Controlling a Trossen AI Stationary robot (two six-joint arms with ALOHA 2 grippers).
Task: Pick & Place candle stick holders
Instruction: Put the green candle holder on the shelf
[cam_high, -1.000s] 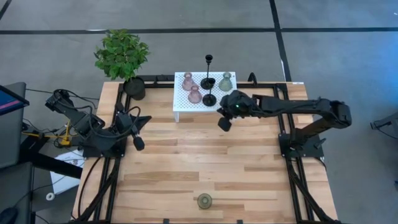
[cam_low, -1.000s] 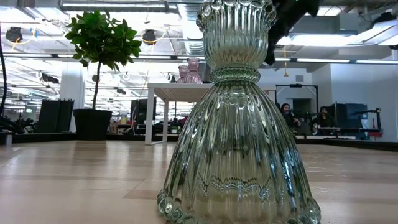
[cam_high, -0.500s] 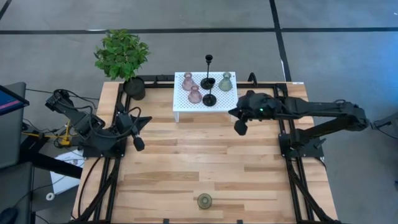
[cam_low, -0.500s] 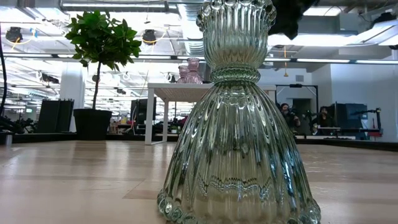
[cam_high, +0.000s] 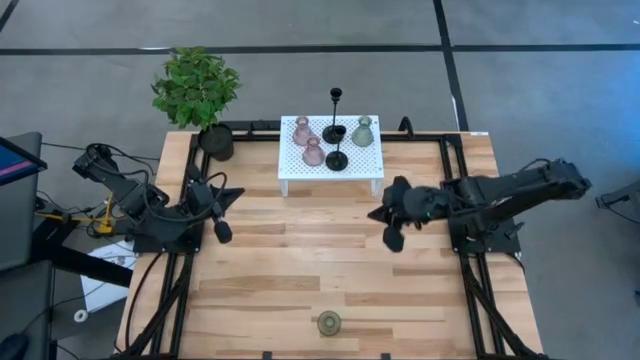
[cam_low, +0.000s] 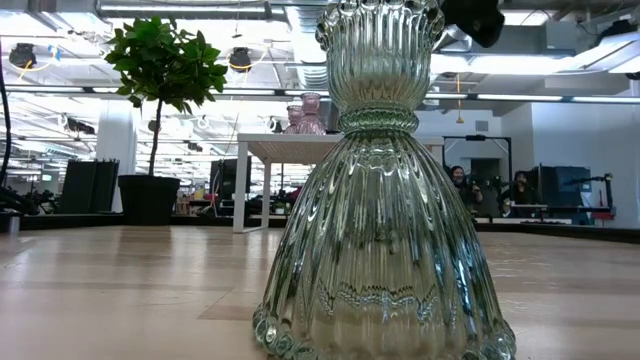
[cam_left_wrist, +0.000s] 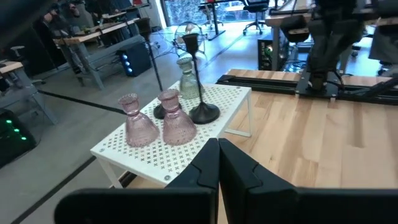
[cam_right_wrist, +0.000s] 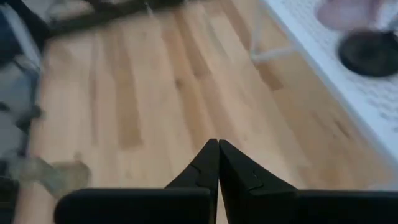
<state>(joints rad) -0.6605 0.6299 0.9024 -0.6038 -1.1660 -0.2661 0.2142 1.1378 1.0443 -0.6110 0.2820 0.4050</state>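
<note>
While both arms sit over the wooden table (cam_high: 300, 270), count of candle stick holders in view: five on the white perforated rack (cam_high: 300, 170) at the table's far edge, one alone near the front edge.

On the rack: two pink glass holders (cam_high: 301, 130) (cam_high: 313, 151), one olive-green glass holder (cam_high: 363, 131), two black stemmed holders (cam_high: 334, 131) (cam_high: 337, 159). Left wrist view shows the same five, pinks (cam_left_wrist: 138, 121) (cam_left_wrist: 175, 118) side by side, black ones and green behind.

Second olive-green holder (cam_high: 329, 323) stands upright near the front edge, roughly centred. It fills the low view (cam_low: 383, 200).

Right gripper (cam_high: 392, 241) hovers above the table just in front of the rack's right end, fingers pressed together, holding nothing. Lone green holder is well apart from it, toward the front edge and to its left; nearest rack holders are near but not touching.

Left gripper (cam_high: 224, 233) rests at the table's left side, fingers closed, empty, well apart from all holders.

One potted plant (cam_high: 197, 88) at the far left corner.
</note>
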